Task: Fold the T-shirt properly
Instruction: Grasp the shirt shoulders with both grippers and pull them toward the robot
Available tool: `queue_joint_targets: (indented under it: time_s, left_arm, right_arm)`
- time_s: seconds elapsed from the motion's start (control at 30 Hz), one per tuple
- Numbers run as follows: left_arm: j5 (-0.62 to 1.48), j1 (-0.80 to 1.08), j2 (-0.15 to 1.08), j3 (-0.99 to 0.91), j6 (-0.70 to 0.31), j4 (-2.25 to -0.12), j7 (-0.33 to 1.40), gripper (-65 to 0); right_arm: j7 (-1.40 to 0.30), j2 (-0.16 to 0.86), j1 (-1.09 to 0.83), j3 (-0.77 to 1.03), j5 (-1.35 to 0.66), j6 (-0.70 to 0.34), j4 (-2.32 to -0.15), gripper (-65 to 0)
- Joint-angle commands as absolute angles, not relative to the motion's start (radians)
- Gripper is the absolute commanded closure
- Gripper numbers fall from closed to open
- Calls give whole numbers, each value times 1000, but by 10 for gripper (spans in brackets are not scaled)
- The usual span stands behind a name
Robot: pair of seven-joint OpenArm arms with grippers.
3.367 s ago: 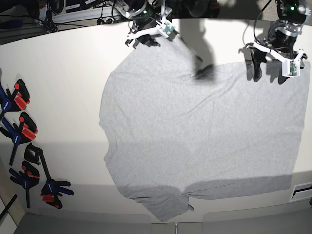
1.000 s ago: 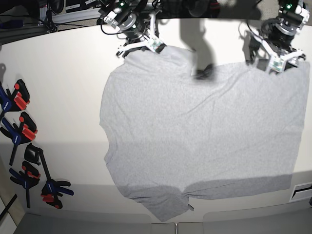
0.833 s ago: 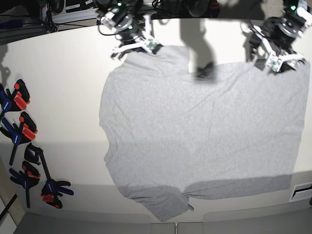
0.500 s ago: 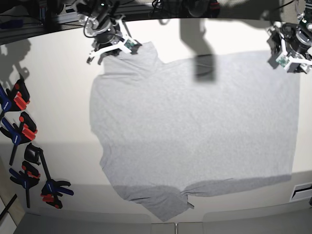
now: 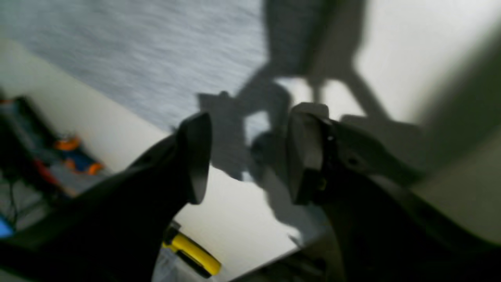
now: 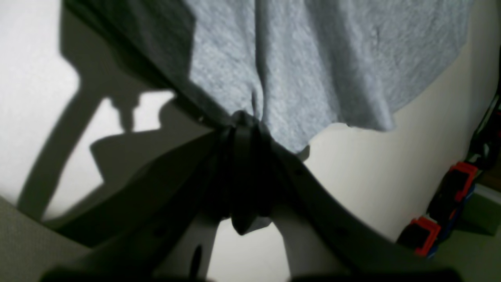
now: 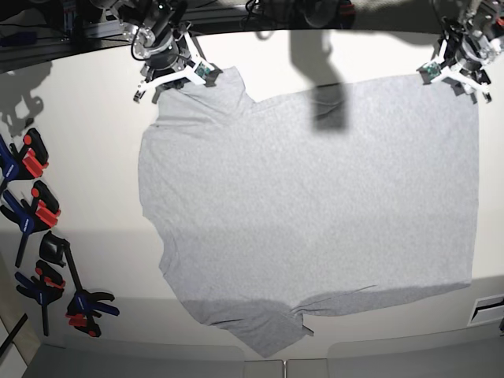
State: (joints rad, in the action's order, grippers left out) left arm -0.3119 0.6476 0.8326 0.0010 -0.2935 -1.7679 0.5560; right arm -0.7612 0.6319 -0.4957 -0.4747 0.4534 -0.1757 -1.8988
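The light grey T-shirt [image 7: 315,205] lies spread flat on the white table [image 7: 94,157]; no lettering shows. My right gripper [image 7: 175,79] is at the shirt's far left corner. In the right wrist view it [image 6: 244,121] is shut on a pinched fold of the grey cloth [image 6: 313,70]. My left gripper [image 7: 457,69] is at the shirt's far right corner. In the blurred left wrist view it [image 5: 248,152] is open and empty above the shirt's corner, with the cloth [image 5: 156,58] just below its fingers.
Several black, blue and red clamps [image 7: 35,228] lie along the table's left edge and also show in the right wrist view [image 6: 450,203]. A yellow-handled object [image 5: 191,252] lies beyond the table edge. Cables and gear run along the back edge.
The right arm has moved outward along the back edge, the left back and a little inward. The shirt slid left and its wrinkles pulled flat. The right gripper still grips the cloth; the left gripper is now over the far right corner.
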Motion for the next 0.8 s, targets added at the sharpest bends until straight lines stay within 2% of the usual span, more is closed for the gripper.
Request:
queue_joint_targets:
  time_s: [0.0,0.1,0.17,0.23,0.27,0.4,0.5,0.63,0.77]
  left_arm:
    - [-321,649,851,-6,-287,-1769,599,-285]
    - [-286,661,851,-4,-288,-1761,639,-265]
    - [-283,677,849,-4,-288,-1762,628,-171]
    - [-282,688,848,-4,-288,-1762,631,-37]
    - [-284,693,848,-5,-287,-1762,642,0]
    - [-287,693,849,-5,-260,-1778,770,0]
    - [-287,693,849,-5,-142,-1812,830,0]
    - [-287,693,849,-5,-46,-1866,805,0]
    - [-288,692,849,-5,-26,-1914,753,0]
  right_arm:
    - [-776,643,-499,-472,450,-179,-1908,0]
    - [-782,643,-499,-472,450,-179,-1908,0]
    - [-784,643,-499,-472,450,-179,-1908,0]
    - [-784,643,-499,-472,450,-179,-1908,0]
    - [-787,643,-499,-472,450,-179,-1908,0]
    - [-795,643,-499,-471,451,-178,-1913,0]
    - [-796,643,-499,-471,450,-171,-1950,0]
    - [-794,643,-498,-471,450,-171,-2041,0]
    - [-794,643,-496,-471,438,-171,-2113,0]
